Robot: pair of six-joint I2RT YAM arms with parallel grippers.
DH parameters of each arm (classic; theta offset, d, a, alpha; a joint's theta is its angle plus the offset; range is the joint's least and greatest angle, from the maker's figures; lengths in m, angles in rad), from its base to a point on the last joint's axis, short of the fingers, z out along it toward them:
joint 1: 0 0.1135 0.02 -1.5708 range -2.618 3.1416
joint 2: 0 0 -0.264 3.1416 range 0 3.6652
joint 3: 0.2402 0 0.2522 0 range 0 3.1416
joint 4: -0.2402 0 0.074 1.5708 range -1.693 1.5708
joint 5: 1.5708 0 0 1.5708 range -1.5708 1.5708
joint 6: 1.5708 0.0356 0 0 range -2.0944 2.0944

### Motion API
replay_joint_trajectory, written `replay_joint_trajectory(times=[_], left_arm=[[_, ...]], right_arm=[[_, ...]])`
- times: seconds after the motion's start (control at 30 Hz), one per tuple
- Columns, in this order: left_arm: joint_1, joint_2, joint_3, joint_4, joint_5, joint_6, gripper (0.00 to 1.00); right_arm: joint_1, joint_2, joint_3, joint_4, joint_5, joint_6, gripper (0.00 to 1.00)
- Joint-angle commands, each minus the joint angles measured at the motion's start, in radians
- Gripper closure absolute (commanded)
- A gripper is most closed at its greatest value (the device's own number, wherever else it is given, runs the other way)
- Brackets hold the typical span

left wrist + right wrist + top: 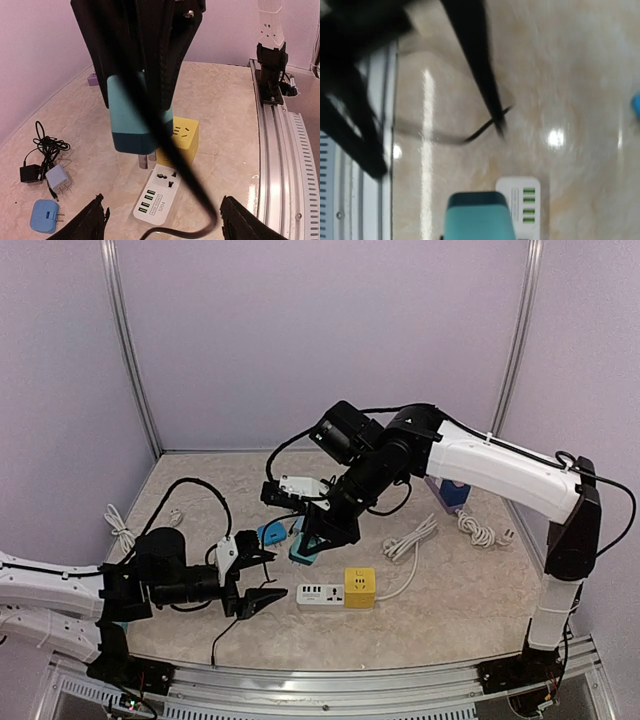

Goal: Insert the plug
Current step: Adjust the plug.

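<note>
the right gripper (316, 537) has its black fingers (172, 60) pressed in on the two flanks of the teal plug (134, 125), a firm pinch with the body filling the gap between them. the plug hangs with its long axis upright, and two short metal pins at its bottom point straight down at the table (225, 115). it is a rounded block in two tones: a lighter teal upper part and a darker teal band around the base where the pins come out.

it is high in the air above the white power strip (161, 196), toward the end that carries the usb ports. the pins are not in any hole, and they do not touch the strip. a yellow cube socket (184, 136) sits against the strip's far end, behind the plug.

the left gripper (279, 577) is up in the air beside the strip, its jaws spread wide and gripping nothing. a black cable (192, 187) slants loosely across the gap between its fingers (93, 220).

further left on the table lie a flat blue adapter (44, 216) and a small pale charger (58, 178) with a bundled black lead.
</note>
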Motion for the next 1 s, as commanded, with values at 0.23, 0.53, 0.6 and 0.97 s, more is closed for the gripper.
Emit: replay_joint_trajectory(times=[0.23,0.53,0.6,0.97], left_arm=[[0.017,0.104,0.093,0.084,0.054,0.023,0.37],[0.046,0.168,0.194,-0.003,0.14,-0.007,0.49],[0.051,0.175,0.198,-0.002,0.156,-0.008,0.59],[0.055,0.211,0.255,-0.098,0.233,0.006,0.98]], right_arm=[[0.018,-0.045,-0.004,-0.009,-0.038,-0.101,1.0],[0.027,-0.031,0.015,-0.018,-0.015,-0.113,1.0],[0.029,-0.03,0.018,-0.025,-0.012,-0.118,1.0],[0.039,-0.033,0.024,-0.024,-0.004,-0.125,1.0]])
